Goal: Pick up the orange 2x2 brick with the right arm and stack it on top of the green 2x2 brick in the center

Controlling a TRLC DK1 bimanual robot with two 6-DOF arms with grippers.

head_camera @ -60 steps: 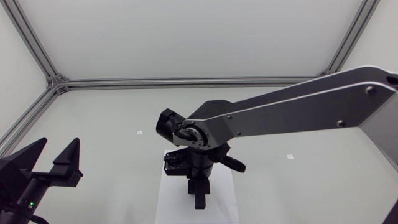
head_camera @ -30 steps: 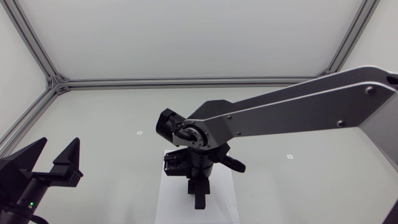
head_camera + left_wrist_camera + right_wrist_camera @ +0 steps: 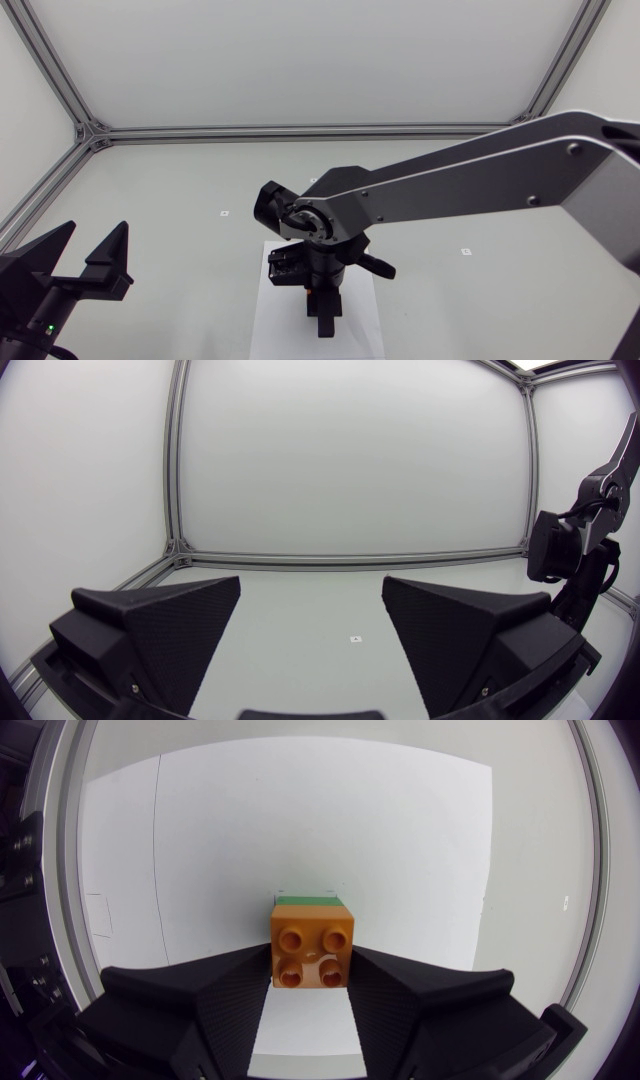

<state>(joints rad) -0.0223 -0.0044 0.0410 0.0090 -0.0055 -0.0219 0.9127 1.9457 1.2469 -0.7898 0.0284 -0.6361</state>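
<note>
- The right gripper (image 3: 311,970) grasps the orange 2x2 brick (image 3: 311,946) on both sides.
- The brick sits on the green 2x2 brick (image 3: 310,899), on the central white sheet (image 3: 400,870).
- The left gripper (image 3: 310,615) is released, at the near left.

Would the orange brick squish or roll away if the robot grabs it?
Probably no squishing: the orange brick has straight, sharp edges between the right gripper's fingers, so it looks hard. Its smooth, shiny sides might be a bit slippery. It likely won't roll, being boxy and sitting flat on the green brick.
</note>
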